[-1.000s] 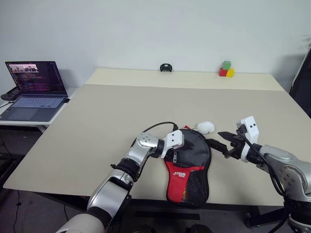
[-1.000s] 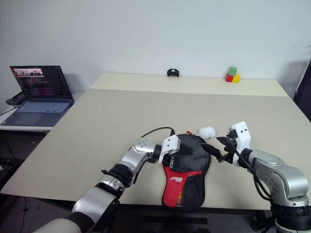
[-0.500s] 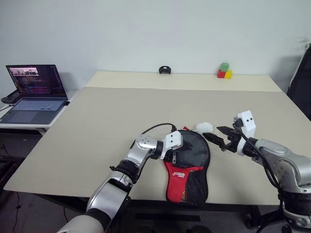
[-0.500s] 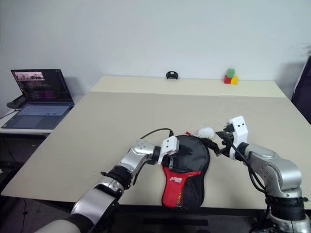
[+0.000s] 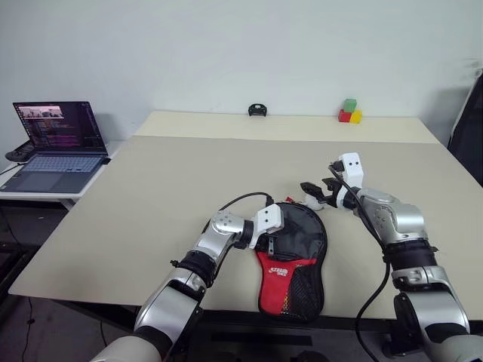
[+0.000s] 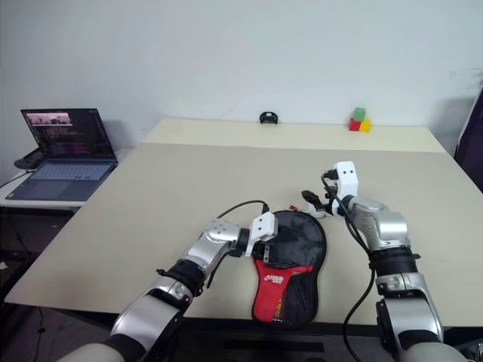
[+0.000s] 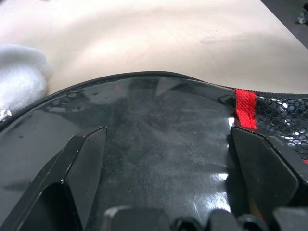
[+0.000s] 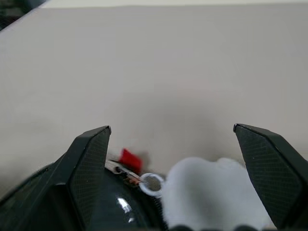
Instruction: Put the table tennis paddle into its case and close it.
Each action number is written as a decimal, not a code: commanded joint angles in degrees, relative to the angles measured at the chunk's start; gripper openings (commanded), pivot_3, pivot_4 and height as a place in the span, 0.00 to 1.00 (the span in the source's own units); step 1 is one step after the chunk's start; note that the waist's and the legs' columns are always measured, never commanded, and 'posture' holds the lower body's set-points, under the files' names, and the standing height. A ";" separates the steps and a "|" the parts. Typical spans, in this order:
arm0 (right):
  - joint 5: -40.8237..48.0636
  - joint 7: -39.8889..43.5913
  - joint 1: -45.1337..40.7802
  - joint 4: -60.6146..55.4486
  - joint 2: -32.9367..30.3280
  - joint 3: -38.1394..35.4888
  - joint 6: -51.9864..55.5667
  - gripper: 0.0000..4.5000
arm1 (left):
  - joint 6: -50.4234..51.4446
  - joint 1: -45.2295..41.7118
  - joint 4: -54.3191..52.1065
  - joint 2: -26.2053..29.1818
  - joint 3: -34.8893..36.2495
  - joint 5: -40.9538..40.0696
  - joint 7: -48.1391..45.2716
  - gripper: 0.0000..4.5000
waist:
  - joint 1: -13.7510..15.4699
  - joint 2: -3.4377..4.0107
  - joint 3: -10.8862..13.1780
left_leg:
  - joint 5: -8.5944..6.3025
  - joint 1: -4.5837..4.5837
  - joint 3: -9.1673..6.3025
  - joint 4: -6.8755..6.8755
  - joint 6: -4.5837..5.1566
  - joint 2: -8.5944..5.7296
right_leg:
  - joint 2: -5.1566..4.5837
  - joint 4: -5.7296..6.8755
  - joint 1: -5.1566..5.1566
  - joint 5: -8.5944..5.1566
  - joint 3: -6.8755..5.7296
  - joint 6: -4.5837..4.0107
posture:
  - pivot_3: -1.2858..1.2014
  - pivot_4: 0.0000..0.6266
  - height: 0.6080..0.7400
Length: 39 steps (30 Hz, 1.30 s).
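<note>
Bench [image 5: 189, 173], broad and beige, carries everything here, with a second paler one butted against its far edge. Off its left side an open laptop [image 5: 56, 143] sits on a lower side table, screen lit.

Near the bench's near edge, about mid-width, lies the case [image 5: 294, 256], round black end pointing far, red panel with white logo and black mesh pointing near. Through my left wrist view I see a glossy black round face [image 7: 159, 144], the cover of the case's round end, ringed by the zippered edge; I cannot see the paddle.

My left tool [image 5: 266, 235] rests over the left rim of the case's round end, its fingers [image 7: 86, 163] spread wide on either side of the black face, gripping nothing. My right tool [image 5: 315, 192] hangs just past the far right rim of the case, fingers [image 8: 91, 159] spread wide and empty, straddling a small white lump [image 8: 211, 187] that lies beside the zipper pull [image 8: 151, 183].

Far off, coloured blocks [image 5: 349, 111] sit at the right, and a small black object [image 5: 257, 110] sits mid-width.
</note>
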 commanded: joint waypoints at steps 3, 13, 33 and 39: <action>-5.01 0.26 -8.11 16.80 0.92 -0.23 -10.00 1.00 | 1.92 3.41 2.90 0.76 -2.89 3.83 0.26 0.99 | -0.18 0.02 -0.01 | 0.00 0.03 0.03 -0.01 0.00 0.00 | 0.00 0.03 0.00 0.00 0.03 -0.01 | 0.52 0.24 1.00; -5.95 4.31 -8.50 22.34 2.21 -0.60 -6.49 1.00 | 2.29 3.57 2.17 0.89 -2.85 3.83 0.69 0.99 | -0.22 0.03 -0.02 | 0.00 0.02 0.00 -0.02 0.00 0.02 | -0.09 0.02 0.00 -0.01 0.03 -0.03 | 0.52 0.24 1.00; -4.86 3.78 0.84 4.42 -0.47 -3.29 3.61 0.12 | 2.90 2.50 6.61 -1.26 -3.27 4.56 2.17 1.00 | 0.32 0.07 -0.06 | 0.00 0.01 -0.10 -0.02 0.00 -0.08 | -0.20 -0.04 0.09 -0.02 -0.07 -0.02 | 0.52 0.24 1.00; -2.90 4.08 7.17 -8.46 -5.73 -4.68 11.66 0.12 | 2.94 2.38 8.39 -1.55 -3.13 4.84 2.44 1.00 | 0.59 0.24 -0.19 | 0.00 -0.10 -0.40 -0.03 0.01 -0.17 | -0.21 -0.43 0.26 0.01 -0.17 0.02 | 0.52 0.24 1.00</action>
